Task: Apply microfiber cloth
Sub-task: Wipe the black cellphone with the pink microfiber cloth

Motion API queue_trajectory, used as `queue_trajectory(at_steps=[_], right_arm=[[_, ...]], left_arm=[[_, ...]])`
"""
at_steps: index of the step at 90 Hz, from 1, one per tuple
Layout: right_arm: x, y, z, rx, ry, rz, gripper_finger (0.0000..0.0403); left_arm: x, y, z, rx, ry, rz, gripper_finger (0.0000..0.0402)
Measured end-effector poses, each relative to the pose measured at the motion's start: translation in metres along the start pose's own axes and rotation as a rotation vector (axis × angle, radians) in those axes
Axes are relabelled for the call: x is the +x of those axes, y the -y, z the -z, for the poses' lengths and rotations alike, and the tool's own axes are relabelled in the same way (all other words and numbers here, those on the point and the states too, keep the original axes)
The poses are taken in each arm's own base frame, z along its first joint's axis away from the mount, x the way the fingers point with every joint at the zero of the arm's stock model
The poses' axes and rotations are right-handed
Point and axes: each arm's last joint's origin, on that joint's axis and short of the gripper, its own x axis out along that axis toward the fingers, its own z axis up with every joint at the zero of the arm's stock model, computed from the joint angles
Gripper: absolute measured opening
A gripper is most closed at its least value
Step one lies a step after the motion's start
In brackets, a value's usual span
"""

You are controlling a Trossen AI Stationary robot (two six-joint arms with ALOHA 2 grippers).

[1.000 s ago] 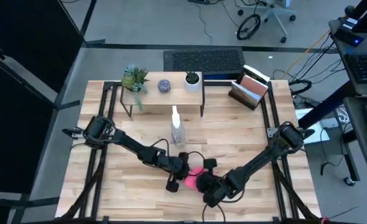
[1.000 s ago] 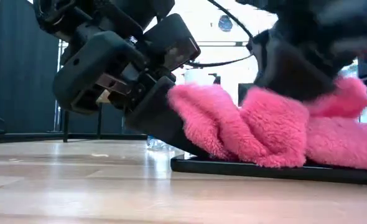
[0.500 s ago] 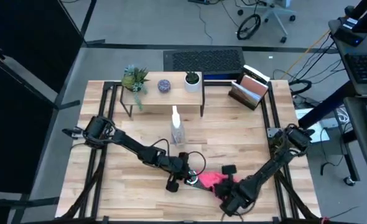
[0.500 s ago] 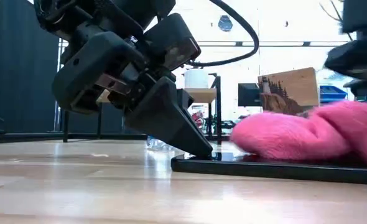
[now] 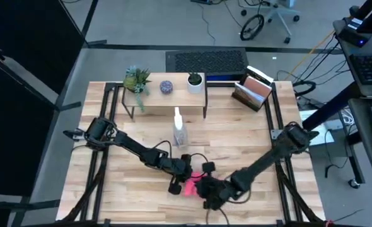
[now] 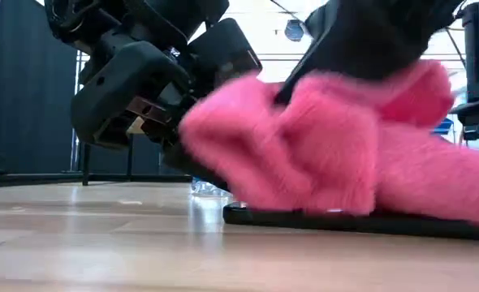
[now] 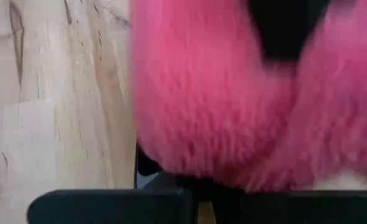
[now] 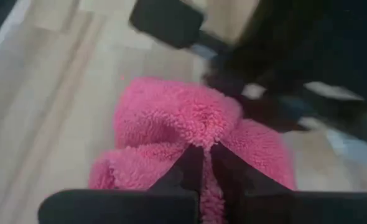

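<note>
Right gripper (image 8: 203, 163) clenched on microfiber cloth (image 8: 190, 134), bunched atop black phone (image 6: 345, 221). Left gripper (image 5: 176, 185) just beside, grip indiscernible. Spray bottle (image 5: 180, 130) well beyond.

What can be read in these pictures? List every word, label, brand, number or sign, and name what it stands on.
No text can be read in any view.
Spray bottle: any label is too small to read.
Upright holder with cards at the table's back: no legible print.
Microfiber cloth, pinched in the right hand: no tag or print visible.
</note>
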Motion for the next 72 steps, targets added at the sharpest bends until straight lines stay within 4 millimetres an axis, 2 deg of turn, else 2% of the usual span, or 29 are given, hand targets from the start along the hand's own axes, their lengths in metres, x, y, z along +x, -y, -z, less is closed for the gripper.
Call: queue_trajectory(at_steps=[9,20,56,67,72], right_arm=[[0.013,0.000,0.015,0.026,-0.107,-0.013,0.0000],[0.009,-0.004,0.027,0.050,-0.197,0.009,0.0000],[-0.041,-0.037,0.060,0.032,-0.373,0.029,0.0000],[-0.057,-0.032,0.062,0.011,-0.444,-0.013,0.0000],[-0.066,-0.027,0.050,0.030,-0.393,-0.036,0.0000]], left_arm=[[0.000,0.000,0.000,0.000,0.000,0.000,0.0011],[0.000,0.000,0.000,0.002,-0.001,-0.001,0.0011],[0.000,0.000,0.000,0.006,-0.003,-0.001,0.0011],[0.000,0.000,0.000,0.006,-0.003,-0.002,0.0011],[0.000,0.000,0.000,0.006,-0.003,-0.002,0.0011]])
